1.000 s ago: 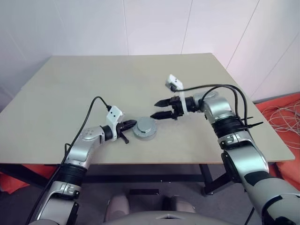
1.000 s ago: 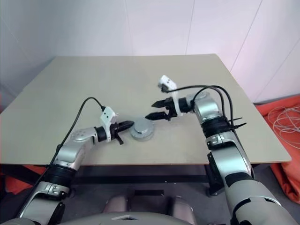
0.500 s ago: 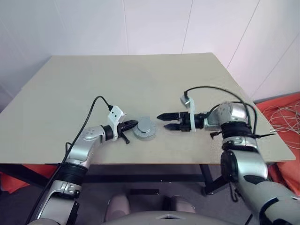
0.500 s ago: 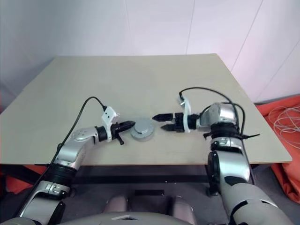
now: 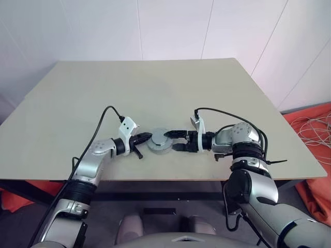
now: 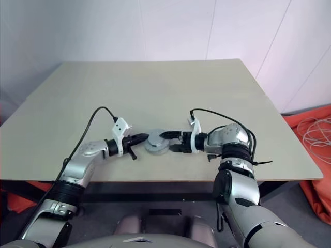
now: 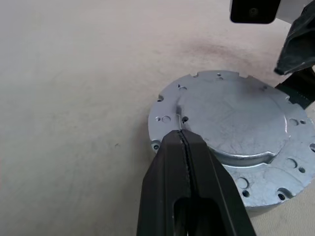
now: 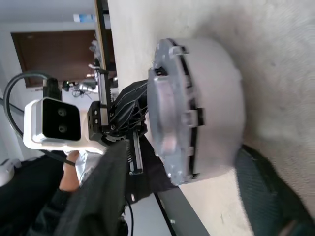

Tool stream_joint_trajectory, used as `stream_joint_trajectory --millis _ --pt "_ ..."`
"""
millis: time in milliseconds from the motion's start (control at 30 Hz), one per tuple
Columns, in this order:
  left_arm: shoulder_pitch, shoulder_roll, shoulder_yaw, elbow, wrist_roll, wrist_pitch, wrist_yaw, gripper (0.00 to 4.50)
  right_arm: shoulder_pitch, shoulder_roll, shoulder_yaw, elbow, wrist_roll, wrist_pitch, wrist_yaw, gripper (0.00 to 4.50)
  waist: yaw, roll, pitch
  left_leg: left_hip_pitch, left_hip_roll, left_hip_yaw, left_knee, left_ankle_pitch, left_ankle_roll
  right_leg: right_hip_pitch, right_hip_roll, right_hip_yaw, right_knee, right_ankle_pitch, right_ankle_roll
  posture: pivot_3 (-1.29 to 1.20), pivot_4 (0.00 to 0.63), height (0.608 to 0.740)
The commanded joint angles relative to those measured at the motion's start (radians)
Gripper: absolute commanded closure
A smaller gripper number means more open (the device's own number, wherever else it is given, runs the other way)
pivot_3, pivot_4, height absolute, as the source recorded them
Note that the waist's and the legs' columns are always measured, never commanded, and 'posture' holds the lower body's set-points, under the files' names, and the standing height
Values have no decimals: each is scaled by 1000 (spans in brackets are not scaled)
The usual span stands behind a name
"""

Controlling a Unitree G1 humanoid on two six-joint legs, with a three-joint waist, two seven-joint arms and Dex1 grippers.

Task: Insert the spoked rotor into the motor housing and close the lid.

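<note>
The motor housing point(image 5: 159, 143) is a round silver body near the table's front edge, and the lid point(image 7: 231, 118), a silver plate with a raised centre, sits on top of it. My left gripper point(image 5: 148, 137) is shut, with its tips resting on the lid's left edge. My right gripper point(image 5: 171, 141) is open and reaches in level from the right, one finger on each side of the housing point(image 8: 211, 98), with small gaps showing. The spoked rotor is hidden.
The beige table point(image 5: 155, 88) stretches far behind the housing, and its front edge lies just in front of both hands. On the floor to the right is orange cloth point(image 5: 316, 121) with white cables on it.
My right arm has come down and swung left to the housing. Its wrist has rolled, and its fingers have gone from above the table to astride the housing. The left gripper has stayed put.
</note>
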State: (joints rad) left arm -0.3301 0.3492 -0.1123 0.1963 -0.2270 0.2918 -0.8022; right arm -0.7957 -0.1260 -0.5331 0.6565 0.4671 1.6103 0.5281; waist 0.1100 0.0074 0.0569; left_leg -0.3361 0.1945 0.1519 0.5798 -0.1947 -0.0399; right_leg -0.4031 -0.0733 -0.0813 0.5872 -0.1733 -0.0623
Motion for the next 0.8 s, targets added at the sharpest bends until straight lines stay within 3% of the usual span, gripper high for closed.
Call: stream_joint_trajectory --millis 33,100,200,333,567,667,800 --pt "-4 2 4 -6 -2 -1 -5 4500 -3 19 -46 -27 46 4 -24 1925 1 0 0 0 0 0 -1 0 -1 0 0 0 0 0 0 0 0 740" --pt "-3 2 4 -7 -2 0 -4 4500 5 27 -65 -40 48 3 -37 2663 0 0 0 0 0 0 -1 1 -2 0 0 0 0 0 0 0 0 740" --pt "-1 1 6 -10 -2 1 -5 4500 15 37 -86 -60 59 3 -49 3419 0 0 0 0 0 0 -2 2 -3 -1 0 0 0 0 0 0 0 740" --pt "2 -9 24 -11 -13 8 6 4500 17 51 -116 -95 88 4 -58 3425 -1 0 0 0 0 1 -2 2 -3 -1 0 0 0 0 0 0 0 740" --pt "14 -79 191 -58 -153 108 123 4500 26 61 -122 -136 139 4 -77 3425 0 1 0 -3 0 1 -2 2 -4 -3 0 -1 -1 0 0 0 0 740" --pt "11 -140 329 -108 -283 271 285 4500 29 60 -124 -147 161 4 -85 3425 0 1 0 -5 0 1 -2 2 -4 -4 0 -1 -1 0 0 0 0 740" --pt "29 -179 456 -160 -438 376 356 4500 22 52 -120 -154 195 4 -93 3425 -1 1 0 -8 0 0 -2 2 -4 -7 0 -2 -1 0 0 0 0 740"
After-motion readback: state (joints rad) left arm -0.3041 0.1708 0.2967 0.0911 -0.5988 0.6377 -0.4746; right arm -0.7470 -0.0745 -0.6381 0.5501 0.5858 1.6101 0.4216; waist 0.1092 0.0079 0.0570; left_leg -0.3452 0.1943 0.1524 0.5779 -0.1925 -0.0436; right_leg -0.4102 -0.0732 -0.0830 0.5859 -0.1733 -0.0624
